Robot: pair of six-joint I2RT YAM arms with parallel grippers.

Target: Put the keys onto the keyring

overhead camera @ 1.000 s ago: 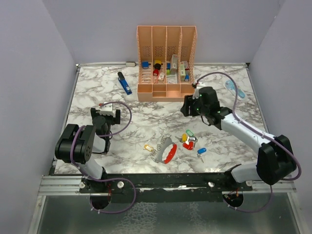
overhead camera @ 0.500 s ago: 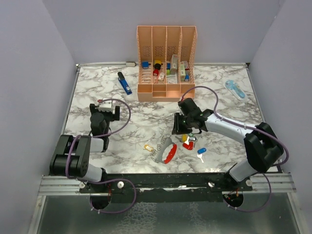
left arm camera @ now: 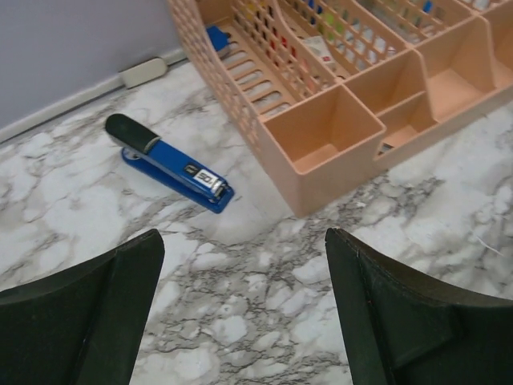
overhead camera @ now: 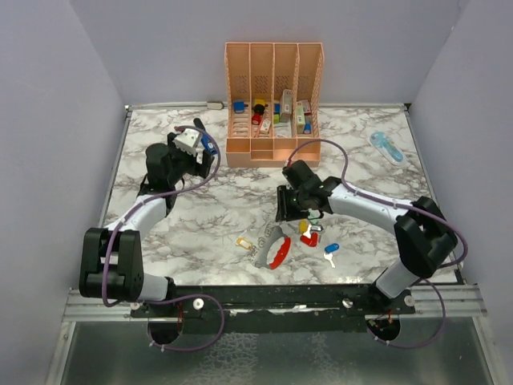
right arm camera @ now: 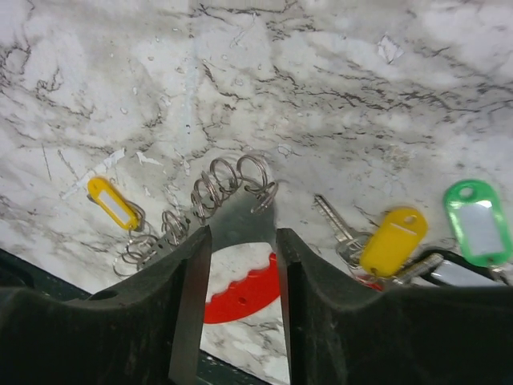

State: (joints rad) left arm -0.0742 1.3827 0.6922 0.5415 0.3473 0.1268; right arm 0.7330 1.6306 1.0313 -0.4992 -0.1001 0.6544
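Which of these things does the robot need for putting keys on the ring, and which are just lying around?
For the job:
- keys with coloured tags
- keyring with its red strap

Just lying about:
- blue stapler
- orange rack with bits inside
- pale-blue gadget

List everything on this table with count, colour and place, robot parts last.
slotted plastic rack: one, orange, back centre, small items inside.
stapler: one, blue with black end, left of the rack.
elongated gadget: one, pale blue, back right.
tagged keys: about six; yellow, green, red, blue, white; front centre.
metal keyring: one, silvery coils with red strap, front centre.
marble table: one, white-grey.
left gripper: black, open, near the stapler.
right gripper: black, narrowly open, above the keyring.
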